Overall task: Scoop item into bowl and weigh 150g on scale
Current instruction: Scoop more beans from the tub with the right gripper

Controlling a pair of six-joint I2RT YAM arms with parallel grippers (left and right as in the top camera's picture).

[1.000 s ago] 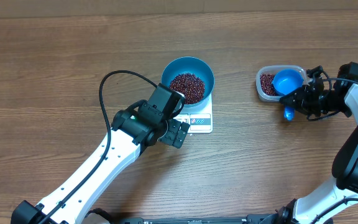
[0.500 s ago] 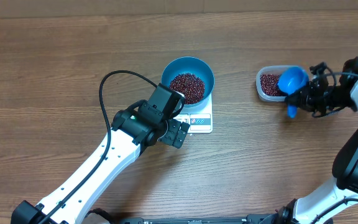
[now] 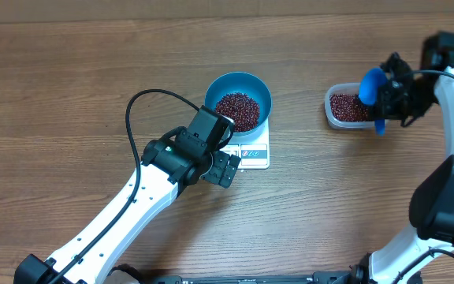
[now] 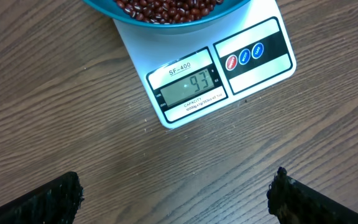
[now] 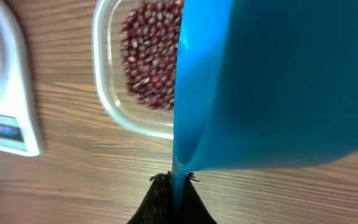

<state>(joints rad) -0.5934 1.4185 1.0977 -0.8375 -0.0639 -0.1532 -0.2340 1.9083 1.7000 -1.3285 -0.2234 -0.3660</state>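
Note:
The blue bowl point(image 3: 219, 85) stands on the white scale point(image 3: 252, 152) and holds a heap of red-brown beans point(image 3: 237, 109). In the left wrist view the scale point(image 4: 253, 68) shows 93 below the bowl point(image 4: 185, 20). My left gripper point(image 3: 225, 169) hovers at the scale's near edge, open and empty, with its fingertips point(image 4: 61, 198) wide apart. At the right, my right gripper point(image 3: 386, 106) is shut on the handle of a small blue scoop point(image 3: 372, 84). The scoop is turned on edge above the tub's right end and fills the right wrist view point(image 5: 272, 81). I cannot see inside it.
A clear plastic tub point(image 3: 331, 110) with more beans point(image 3: 351, 106) sits at the right, below the scoop; the right wrist view also shows the tub point(image 5: 104, 93). A black cable point(image 3: 136, 106) loops over the left arm, left of the bowl.
My right gripper has closed on the scoop handle, lifted the scoop out of the tub toward the far right and tipped it on edge. The left arm has not moved.

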